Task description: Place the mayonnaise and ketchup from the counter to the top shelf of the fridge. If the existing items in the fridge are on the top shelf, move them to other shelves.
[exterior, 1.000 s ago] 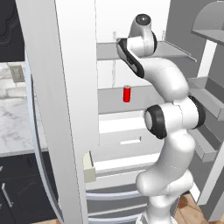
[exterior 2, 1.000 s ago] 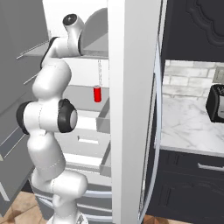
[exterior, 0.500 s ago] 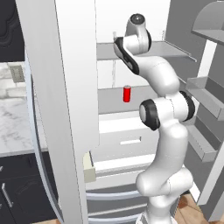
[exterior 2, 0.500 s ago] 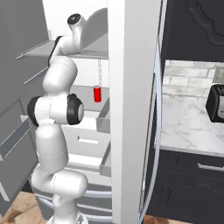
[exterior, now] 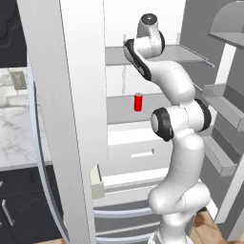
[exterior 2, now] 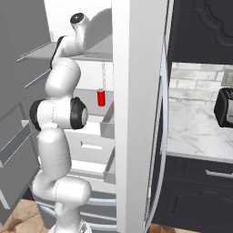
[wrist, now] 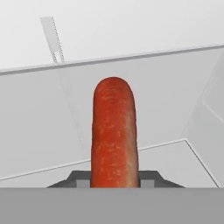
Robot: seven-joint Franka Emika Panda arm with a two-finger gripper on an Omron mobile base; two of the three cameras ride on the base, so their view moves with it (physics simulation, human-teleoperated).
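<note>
Clearing phase, early: fridge [exterior: 71,95] stands open, arm reaching onto the top shelf [exterior: 190,55]. Red can [exterior: 138,102] sits on the lower shelf [exterior: 119,112]. Gripper [wrist: 114,183] is clamped on the orange-red oval item [wrist: 113,135]. Mayonnaise and ketchup not yet shelved.

A dark toaster [exterior 2: 224,107] stands at the right edge of the right base view, in front of a pale grey tiled backsplash [exterior 2: 193,83]. Dark upper cabinets [exterior 2: 202,27] with a curved moulding hang above it. A wall outlet plate [exterior: 17,80] sits on the backsplash in the left base view. Warm wood-patterned floor [exterior 2: 18,216] shows low down.
</note>
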